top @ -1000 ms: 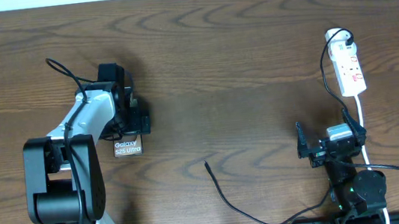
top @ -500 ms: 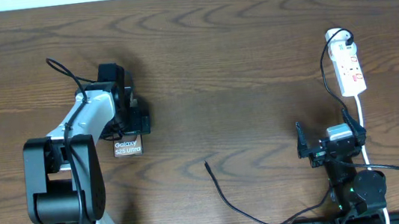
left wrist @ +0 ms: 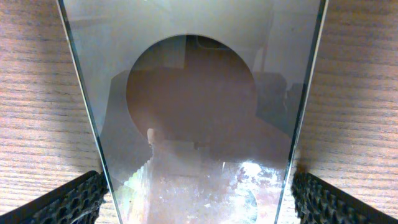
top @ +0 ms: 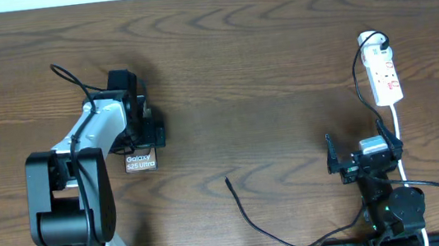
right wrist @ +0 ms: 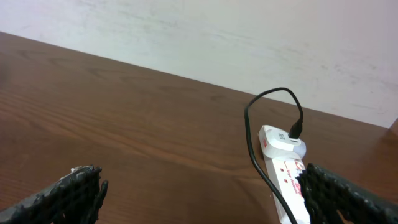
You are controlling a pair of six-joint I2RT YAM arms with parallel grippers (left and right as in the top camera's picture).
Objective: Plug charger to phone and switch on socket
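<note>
The phone [top: 140, 161] lies flat on the table at the left, its white "Galaxy S25 Ultra" lettering showing below my left gripper [top: 148, 136]. In the left wrist view the glossy phone [left wrist: 193, 93] fills the space between the open gripper [left wrist: 198, 202], whose fingertips [left wrist: 74, 202] stand just outside its long edges. The charger cable [top: 247, 215] curls across the front middle, its plug tip [top: 228, 180] lying free. The white socket strip [top: 383, 75] lies at the far right. My right gripper [top: 360, 148] hovers open in front of it, empty, with the strip [right wrist: 287, 174] near its right finger.
A black cable [right wrist: 261, 162] loops from a plug at the strip's far end [right wrist: 296, 130] and runs down along its left side. The strip's white cord [top: 399, 123] runs toward the right arm's base. A pale wall rises behind the table's far edge.
</note>
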